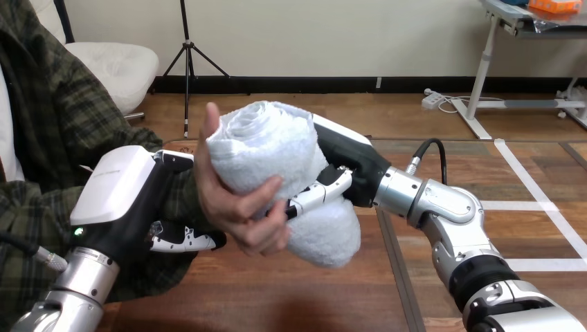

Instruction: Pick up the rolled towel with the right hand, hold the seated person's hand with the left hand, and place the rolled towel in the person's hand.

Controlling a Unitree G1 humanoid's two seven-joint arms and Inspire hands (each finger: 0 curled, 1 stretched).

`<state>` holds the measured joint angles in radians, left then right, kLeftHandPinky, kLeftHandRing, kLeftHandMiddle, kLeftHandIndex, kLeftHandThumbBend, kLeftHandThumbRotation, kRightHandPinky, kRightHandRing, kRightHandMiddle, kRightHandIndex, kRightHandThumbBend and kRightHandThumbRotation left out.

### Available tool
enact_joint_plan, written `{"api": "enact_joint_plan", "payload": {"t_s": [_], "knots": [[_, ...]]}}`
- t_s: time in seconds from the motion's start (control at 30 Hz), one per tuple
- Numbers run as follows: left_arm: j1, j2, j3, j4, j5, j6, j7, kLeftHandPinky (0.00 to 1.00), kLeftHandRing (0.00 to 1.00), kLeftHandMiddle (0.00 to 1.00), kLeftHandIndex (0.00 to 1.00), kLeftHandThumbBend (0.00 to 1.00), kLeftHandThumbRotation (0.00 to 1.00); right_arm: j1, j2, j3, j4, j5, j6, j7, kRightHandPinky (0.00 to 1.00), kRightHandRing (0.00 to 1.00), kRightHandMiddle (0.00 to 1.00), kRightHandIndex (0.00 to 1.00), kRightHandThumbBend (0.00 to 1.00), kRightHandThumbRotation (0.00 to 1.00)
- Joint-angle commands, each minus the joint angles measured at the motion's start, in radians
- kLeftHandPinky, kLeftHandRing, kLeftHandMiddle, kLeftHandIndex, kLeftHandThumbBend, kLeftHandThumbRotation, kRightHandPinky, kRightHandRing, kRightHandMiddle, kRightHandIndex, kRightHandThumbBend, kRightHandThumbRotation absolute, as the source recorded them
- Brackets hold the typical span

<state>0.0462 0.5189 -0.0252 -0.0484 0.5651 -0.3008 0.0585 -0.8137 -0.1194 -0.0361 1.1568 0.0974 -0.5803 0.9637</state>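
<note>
The left arm (76,283) comes up from the near left corner. The left hand (128,200) has its white back uppermost and its fingers (183,242) curled under the person's wrist (206,206). The right arm (443,207) reaches in from the near right, angled leftward. The right hand (340,158) has its fingers (315,196) wrapped round the rolled towel (263,145).

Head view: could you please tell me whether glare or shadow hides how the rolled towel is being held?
In the head view the light is even: the rolled towel is bright, yet its folds read; the shell of the left hand carries only a soft sheen; the fingers of the right hand and the person's hand on the towel are plainly lit; the table darkens beneath the towel.
</note>
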Motion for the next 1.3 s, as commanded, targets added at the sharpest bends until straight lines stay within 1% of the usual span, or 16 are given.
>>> {"api": "enact_joint_plan", "payload": {"t_s": [0.0, 0.2, 0.4, 0.5, 0.7, 0.93, 1.2, 1.27], "knots": [[-0.041, -0.032, -0.03, -0.08, -0.01, -0.021, -0.011, 0.24, 0.29, 0.36, 0.37, 0.92, 0.0, -0.093, 0.02, 0.013, 0.008, -0.018, -0.015, -0.01, 0.14, 0.19, 0.28, 0.37, 0.85, 0.0], [-0.042, -0.041, -0.033, -0.097, -0.015, -0.011, -0.032, 0.25, 0.3, 0.36, 0.37, 0.92, 0.0, -0.091, 0.028, 0.014, 0.014, -0.027, -0.026, -0.008, 0.14, 0.18, 0.27, 0.37, 0.85, 0.0], [-0.042, -0.053, -0.038, -0.122, -0.013, 0.013, -0.057, 0.25, 0.31, 0.37, 0.37, 0.93, 0.0, -0.089, 0.031, 0.013, 0.015, -0.026, -0.018, 0.003, 0.13, 0.18, 0.27, 0.36, 0.85, 0.0], [-0.043, -0.057, -0.04, -0.126, -0.012, 0.016, -0.063, 0.25, 0.31, 0.37, 0.37, 0.93, 0.0, -0.088, 0.033, 0.012, 0.016, -0.024, -0.02, 0.011, 0.13, 0.18, 0.27, 0.36, 0.85, 0.0], [-0.05, -0.063, -0.046, -0.115, -0.003, 0.002, -0.057, 0.26, 0.31, 0.37, 0.37, 0.93, 0.0, -0.087, 0.034, 0.013, 0.015, -0.025, -0.018, 0.014, 0.13, 0.18, 0.28, 0.36, 0.85, 0.0], [-0.061, -0.078, -0.056, -0.1, 0.004, -0.017, -0.035, 0.24, 0.29, 0.36, 0.36, 0.94, 0.0, -0.082, 0.034, 0.01, 0.011, -0.019, -0.019, 0.022, 0.13, 0.18, 0.27, 0.36, 0.85, 0.0], [-0.067, -0.089, -0.063, -0.089, 0.003, -0.024, -0.029, 0.24, 0.29, 0.36, 0.36, 0.94, 0.0, -0.079, 0.029, 0.006, 0.007, -0.013, -0.017, 0.034, 0.13, 0.18, 0.27, 0.37, 0.84, 0.0], [-0.068, -0.092, -0.065, -0.088, 0.008, -0.023, -0.027, 0.24, 0.29, 0.36, 0.36, 0.93, 0.0, -0.079, 0.029, 0.002, 0.007, -0.008, -0.007, 0.04, 0.13, 0.18, 0.27, 0.37, 0.84, 0.0]]}}
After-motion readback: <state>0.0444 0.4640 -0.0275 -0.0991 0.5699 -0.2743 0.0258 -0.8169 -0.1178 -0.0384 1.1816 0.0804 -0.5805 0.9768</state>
